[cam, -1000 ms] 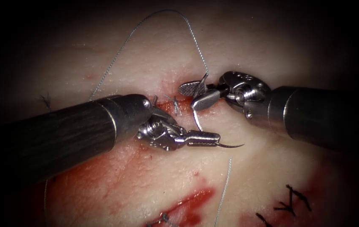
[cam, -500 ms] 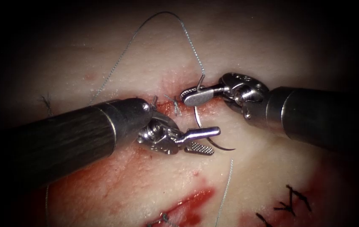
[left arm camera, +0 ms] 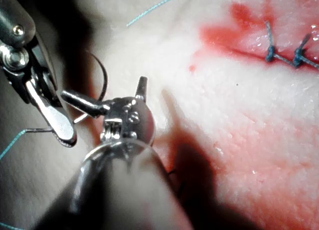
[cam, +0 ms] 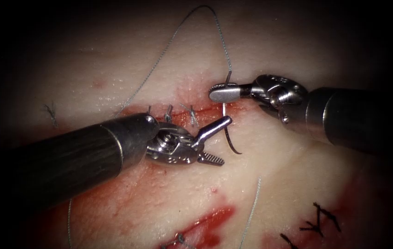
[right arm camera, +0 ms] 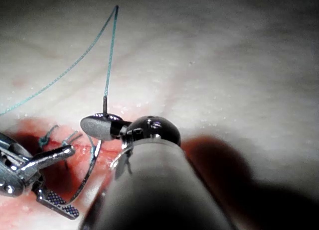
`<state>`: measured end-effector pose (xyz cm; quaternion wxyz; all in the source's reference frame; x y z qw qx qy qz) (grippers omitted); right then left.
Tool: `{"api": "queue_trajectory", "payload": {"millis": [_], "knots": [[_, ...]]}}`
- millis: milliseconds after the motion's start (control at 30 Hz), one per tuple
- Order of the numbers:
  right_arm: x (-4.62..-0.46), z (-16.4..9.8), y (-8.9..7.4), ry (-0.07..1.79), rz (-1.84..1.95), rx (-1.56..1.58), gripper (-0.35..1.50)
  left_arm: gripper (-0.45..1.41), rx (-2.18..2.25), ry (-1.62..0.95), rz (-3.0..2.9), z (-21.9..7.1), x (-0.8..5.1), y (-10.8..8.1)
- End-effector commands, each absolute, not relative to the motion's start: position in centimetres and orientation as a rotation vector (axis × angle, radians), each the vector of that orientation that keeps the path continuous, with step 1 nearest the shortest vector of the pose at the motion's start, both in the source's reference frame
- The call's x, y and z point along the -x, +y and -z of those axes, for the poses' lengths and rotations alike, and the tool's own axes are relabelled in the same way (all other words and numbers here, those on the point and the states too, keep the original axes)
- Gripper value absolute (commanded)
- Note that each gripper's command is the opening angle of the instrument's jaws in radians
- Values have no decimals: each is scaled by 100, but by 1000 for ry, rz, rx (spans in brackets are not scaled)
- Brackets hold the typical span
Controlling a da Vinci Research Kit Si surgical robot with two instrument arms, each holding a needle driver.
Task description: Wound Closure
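Gripping the needle (cam: 230, 133) near its tail — right tool (cam: 224, 93), left tool (cam: 214, 140) agape.

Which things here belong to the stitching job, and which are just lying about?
In the job:
- needle, held near its thread end by the shut right tool, free of the tissue
- thread
- cut
- left tool, open, holding nothing

Lying about:
- finished stitches
- red fluid

Endoscope: above/front, looks down on cut (cam: 205, 110). Wrist cams: v. close, along own shafts. All share needle (cam: 229, 136), both tools.
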<state>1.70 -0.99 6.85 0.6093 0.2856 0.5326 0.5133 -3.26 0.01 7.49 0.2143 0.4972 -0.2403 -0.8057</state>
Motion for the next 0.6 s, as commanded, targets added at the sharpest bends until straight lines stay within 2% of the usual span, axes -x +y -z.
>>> {"api": "queue_trajectory", "payload": {"millis": [33, 233, 400, 533, 600], "knots": [[-180, -688, -94, 1229, -1190, -652, -35, 120, -1389, -657, 2273, -754, 331, 10], [-183, -687, -93, 1215, -1215, -625, -35, 106, -1475, -592, 2355, -750, 335, 3], [-184, -685, -93, 1220, -1230, -614, -35, 105, -1482, -585, 2378, -749, 340, -2], [-185, -683, -93, 1224, -1234, -613, -35, 86, -1483, -586, 2382, -753, 342, -2], [-186, -683, -93, 1224, -1236, -612, -35, 63, -1481, -587, 2384, -753, 343, -2]]}}
